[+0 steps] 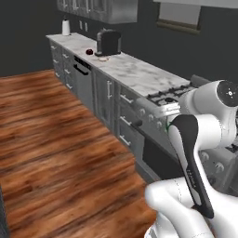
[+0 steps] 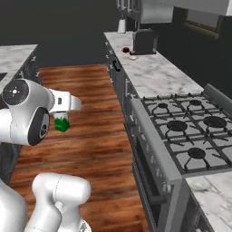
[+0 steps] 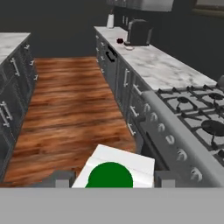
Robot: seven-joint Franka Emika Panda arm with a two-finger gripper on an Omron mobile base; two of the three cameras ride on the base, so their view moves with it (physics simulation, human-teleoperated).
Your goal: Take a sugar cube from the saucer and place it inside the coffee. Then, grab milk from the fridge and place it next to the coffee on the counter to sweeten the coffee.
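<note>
A: The counter (image 1: pixel 139 74), the long marble top over dark grey cabinets (image 1: pixel 104 95), runs away along the wall. Does anything sit on it?

B: Yes, all at its far end. A black coffee machine (image 1: pixel 108 42) stands there, close to the back wall.

A: And nearer the robot?

B: A gas stove (image 2: pixel 190 136) joins the counter's near end, its burners and knobs plain in the right base view. A wood floor (image 1: pixel 51 148) fills the aisle beside the cabinets.

A: Where is the milk?

B: The milk carton (image 3: pixel 114 171) is between the fingers of the gripper (image 3: pixel 111 178), out over the floor and level with the stove front. In the hand view its white top and round green cap face the camera, with a grey fingertip at each side. In the right base view only its green lower band (image 2: pixel 62 123) shows below the white wrist.

A: So the jaws are closed on it?

B: They stand fairly wide, one against each side of the carton, holding it.

A: The coffee?

B: The dark red cup (image 1: pixel 89 51) stands at the far end of the counter, just left of the coffee machine and near the front edge.

A: And the saucer?

B: The saucer (image 1: pixel 102 58) lies in front of the machine, just beside the cup and apart from it. Whether a sugar cube is on it is too small to tell.
</note>
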